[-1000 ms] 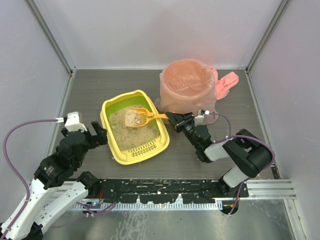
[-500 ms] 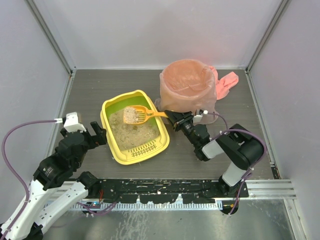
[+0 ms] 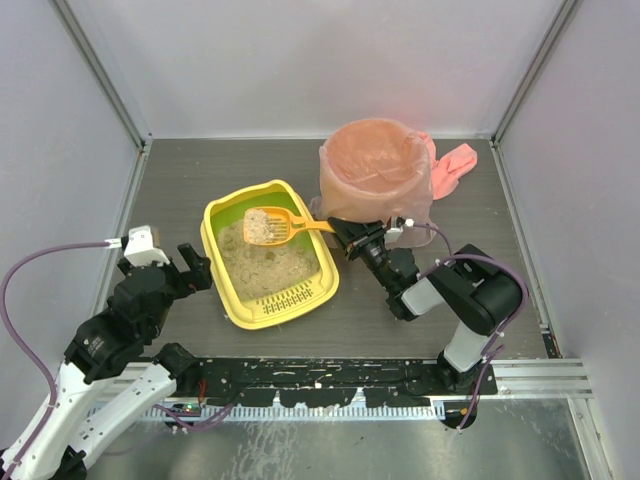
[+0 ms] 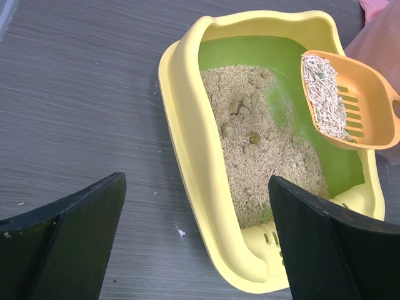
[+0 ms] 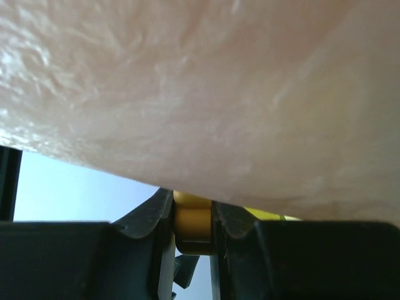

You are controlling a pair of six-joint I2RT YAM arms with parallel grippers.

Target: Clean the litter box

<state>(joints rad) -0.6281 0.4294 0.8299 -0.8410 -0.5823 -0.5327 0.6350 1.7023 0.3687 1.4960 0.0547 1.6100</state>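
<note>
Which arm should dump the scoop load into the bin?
Right. The right fingers are shut on the loaded scoop, next to the bin. The left fingers are open, empty, across the litter box.

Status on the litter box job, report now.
Right pincer shut on orange scoop handle, scoop loaded above litter box. Left pincer open, empty, beside the box. Pink-bagged bin close by right pincer.

One litter box (image 3: 285, 303), one scoop (image 3: 272, 227), one bin (image 3: 375, 200), one bag (image 3: 455, 165), one left end effector (image 3: 198, 268), one right end effector (image 3: 338, 232).
</note>
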